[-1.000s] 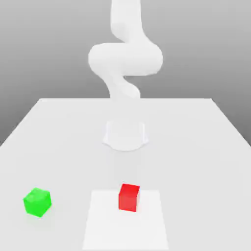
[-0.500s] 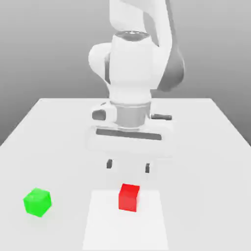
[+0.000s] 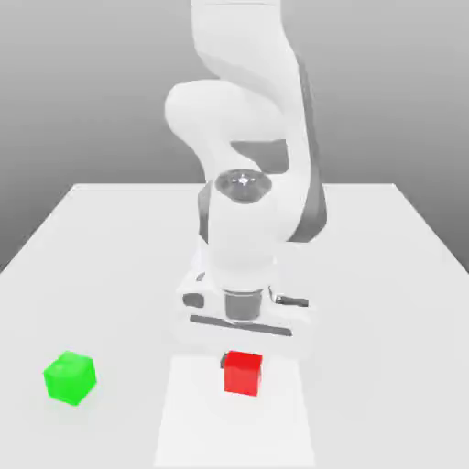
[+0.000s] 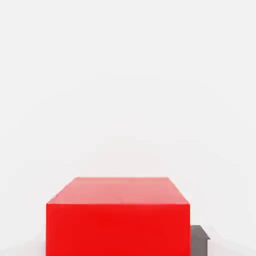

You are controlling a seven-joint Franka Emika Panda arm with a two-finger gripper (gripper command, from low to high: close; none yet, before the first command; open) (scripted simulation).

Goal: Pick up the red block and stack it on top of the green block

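Plainly, the block (image 3: 243, 374) is bright red and cube-shaped

Exterior view: faces the arm's front across the table (image 3: 366, 302). Hand view: close-up. Shared subject: red block (image 3: 243, 374).

We see a plain bright red block (image 3: 243, 374), a plain vivid green block (image 3: 70, 377) toward the exterior view's left, a pale grey table (image 3: 366, 302), a white patch (image 3: 234, 426) near, and a white arm (image 3: 243, 229) with dark grey parts.
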